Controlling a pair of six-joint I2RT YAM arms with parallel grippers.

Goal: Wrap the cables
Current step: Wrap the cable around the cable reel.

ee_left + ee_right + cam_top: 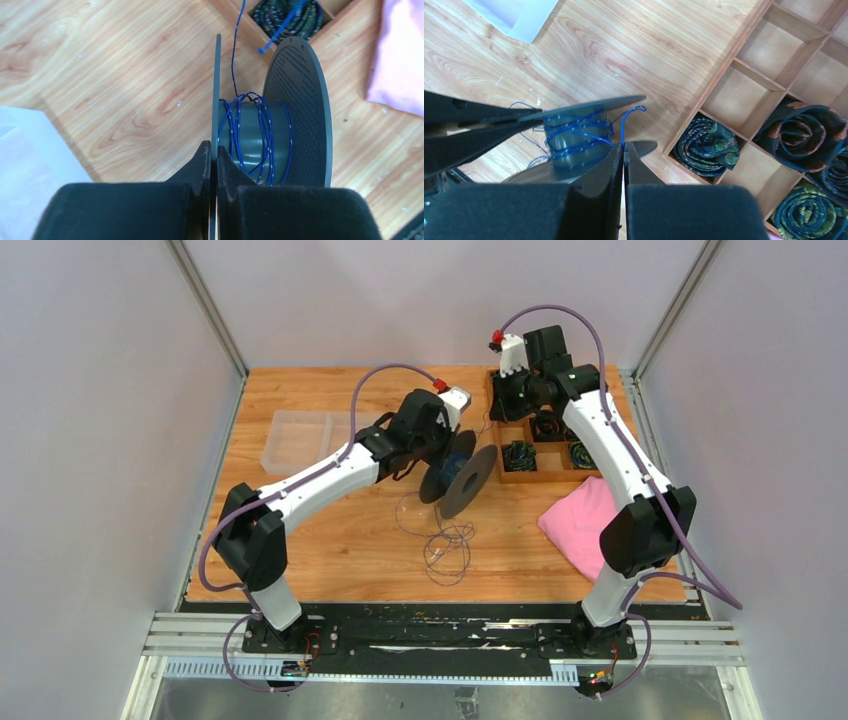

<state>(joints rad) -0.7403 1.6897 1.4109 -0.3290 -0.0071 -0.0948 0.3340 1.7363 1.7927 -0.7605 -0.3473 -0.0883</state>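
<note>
A dark spool (468, 480) stands on edge at mid table. My left gripper (440, 447) is shut on its thin left flange (216, 100). The cable (239, 127), thin and blue with white flecks, lies in a few loose turns round the spool's grey hub. More of it lies in limp round loops (447, 545) on the wood in front of the spool. My right gripper (623, 146) is shut on a strand of the cable (622, 125) just above the spool (574, 147). In the top view it (505, 400) hangs over the wooden tray's left edge.
A wooden compartment tray (545, 478) at the back right holds dark rolled bundles (706, 147). A pink cloth (580, 520) lies in front of it. A clear plastic bin (300, 440) sits at the back left.
</note>
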